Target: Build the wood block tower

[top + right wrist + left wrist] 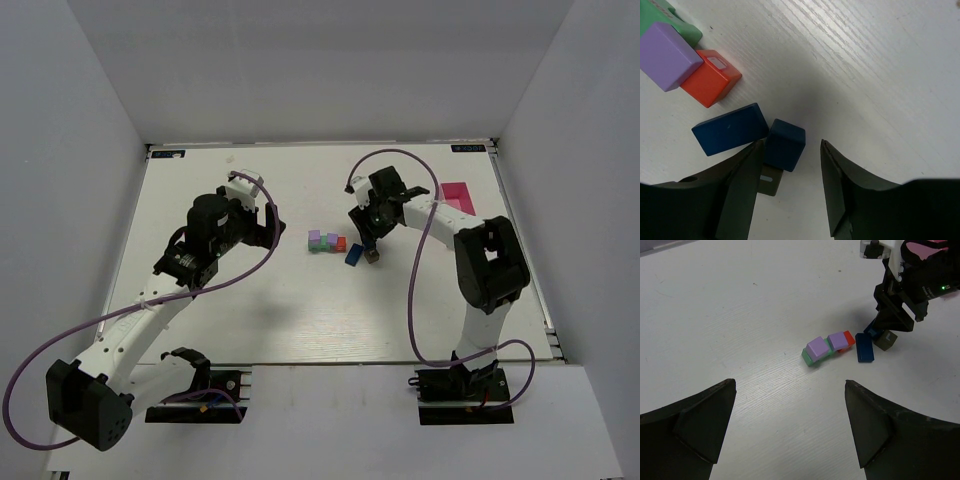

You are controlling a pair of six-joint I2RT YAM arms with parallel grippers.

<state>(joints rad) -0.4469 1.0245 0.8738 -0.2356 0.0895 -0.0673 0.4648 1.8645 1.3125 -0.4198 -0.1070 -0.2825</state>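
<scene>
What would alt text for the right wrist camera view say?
Seen from above a white table, the right gripper straddles a dark blue cube, a gap showing on one side. Beside it lies a blue brick, then a red-orange block, a lilac block, a green block.

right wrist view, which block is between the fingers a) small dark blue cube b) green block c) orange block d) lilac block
a: the small dark blue cube lies between the fingers, close against one of them; the orange block and lilac block lie off to the side.
</scene>
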